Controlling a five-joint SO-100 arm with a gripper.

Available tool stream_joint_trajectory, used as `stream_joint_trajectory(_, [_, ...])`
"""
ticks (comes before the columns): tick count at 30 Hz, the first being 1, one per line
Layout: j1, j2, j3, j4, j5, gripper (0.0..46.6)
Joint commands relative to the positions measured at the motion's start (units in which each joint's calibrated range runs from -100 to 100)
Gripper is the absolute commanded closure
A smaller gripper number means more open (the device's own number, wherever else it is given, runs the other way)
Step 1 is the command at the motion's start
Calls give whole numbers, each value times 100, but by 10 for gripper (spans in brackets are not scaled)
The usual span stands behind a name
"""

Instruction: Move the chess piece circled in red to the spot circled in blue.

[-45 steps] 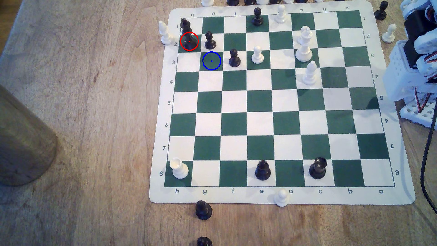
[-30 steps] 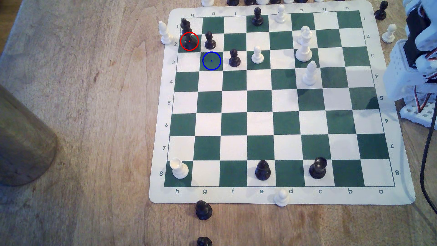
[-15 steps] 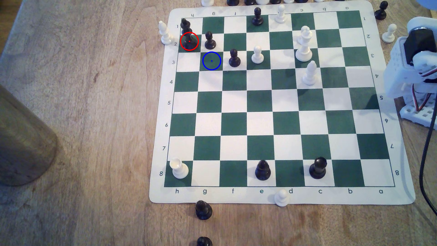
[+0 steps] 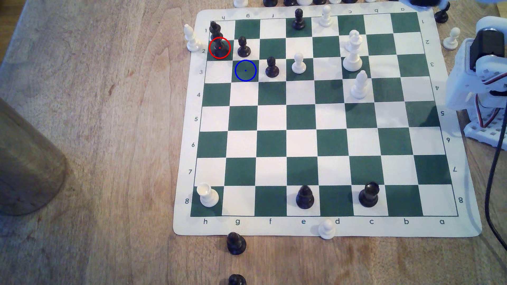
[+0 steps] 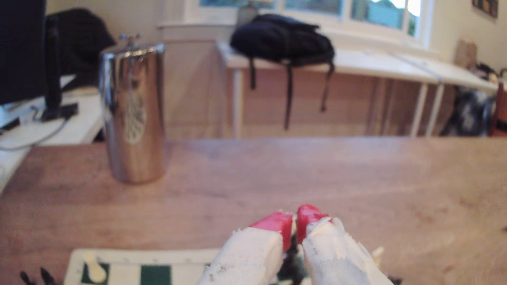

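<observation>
While the arm's white base [image 4: 482, 82] stands off the board at the exterior view's right edge, the chess piece [image 4: 219, 45] stands upright on the green square marked with a red ring, at the board's far corner on the exterior view's left; a second tall black piece [image 4: 214, 28] stands just behind it on the corner square, and a black pawn [image 4: 243, 47] occupies the white square just to its right in that view. The spot [image 4: 245, 70], a green square carrying a blue ring and centre dot, lies diagonally adjacent to the ringed piece, nearer the camera; another black pawn [image 4: 272, 67] stands on the next square to the exterior view's right. The gripper [image 5: 295, 219] appears in the wrist view with its red-tipped fingers [image 5: 274, 222] brought nearly together and nothing between them; it is raised above the wooden table [image 4: 96, 137], pointing well to the right of a shiny metal cylinder [image 5: 133, 109]; the chess mat [image 4: 452, 227] edge and a white piece [image 5: 93, 267] show blurred beneath it.
</observation>
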Motion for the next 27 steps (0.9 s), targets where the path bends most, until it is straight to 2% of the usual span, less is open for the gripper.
stream_joint_trajectory(1, [121, 1368, -981, -361, -298, 445])
stream_joint_trajectory(6, [293, 2947, -1879, -492, -396, 426])
stream_joint_trajectory(8, [324, 3787, -2776, 16, -567, 423])
stream_joint_trajectory(14, [199, 4781, -3728, 106, -698, 406])
stream_joint_trajectory(16, [183, 5061, -3955, 114, -737, 389])
stream_joint_trajectory(20, [293, 5901, -4599, 98, -855, 313])
stream_joint_trajectory(22, [355, 6360, -4880, 49, -816, 285])
stream_joint_trajectory(24, [402, 6640, -5043, 24, -737, 281])
stream_joint_trajectory(27, [481, 7183, -5396, -74, -757, 281])
